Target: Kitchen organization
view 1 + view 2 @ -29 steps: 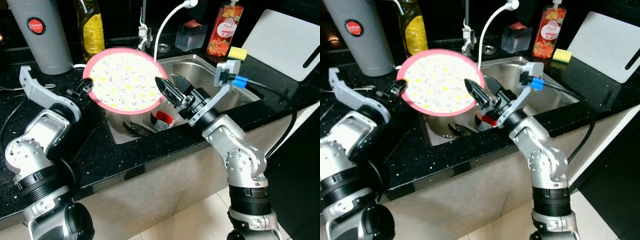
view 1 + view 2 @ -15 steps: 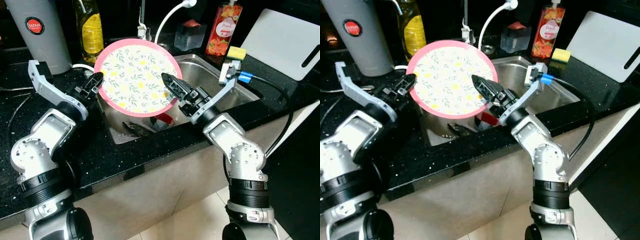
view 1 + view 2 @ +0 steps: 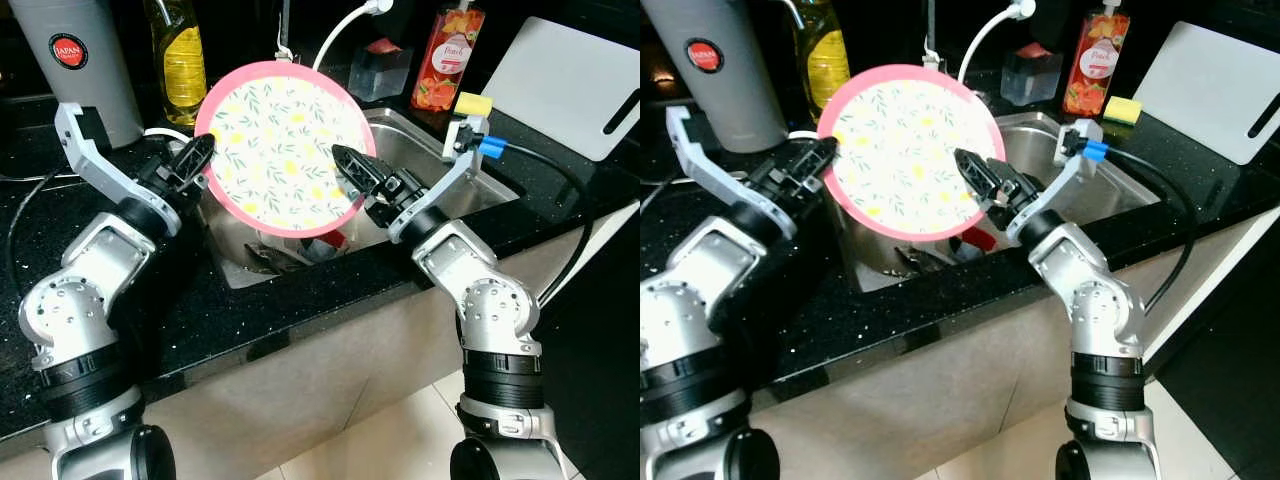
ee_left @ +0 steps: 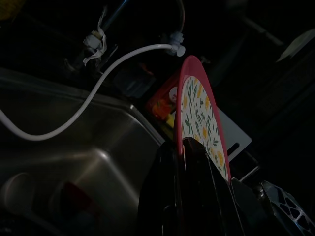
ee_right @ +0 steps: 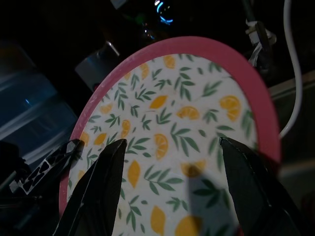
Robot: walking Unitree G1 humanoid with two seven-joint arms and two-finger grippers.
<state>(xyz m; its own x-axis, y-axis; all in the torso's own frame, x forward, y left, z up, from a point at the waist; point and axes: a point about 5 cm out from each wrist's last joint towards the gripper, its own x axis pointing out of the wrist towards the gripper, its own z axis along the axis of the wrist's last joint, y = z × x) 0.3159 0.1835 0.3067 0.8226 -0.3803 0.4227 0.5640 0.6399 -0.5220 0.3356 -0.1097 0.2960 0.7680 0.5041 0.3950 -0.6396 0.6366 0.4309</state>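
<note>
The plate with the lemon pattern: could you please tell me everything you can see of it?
The plate is round, with a pink rim and a white face printed with yellow lemons and green leaves. It is tilted nearly upright above the sink. The left gripper pinches its rim; the right gripper, fingers apart, is at its face.

Arms: silver metal segments, black ribbed rings at the joints.
Left gripper (image 3: 192,158): two long black fingers, grey bracket behind.
Right gripper (image 3: 352,170): black fingers, grey bracket, blue plug, black cable.

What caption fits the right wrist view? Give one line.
Open right tool facing the pink-rimmed lemon-print plate, whose far rim the left tool grips.
</note>
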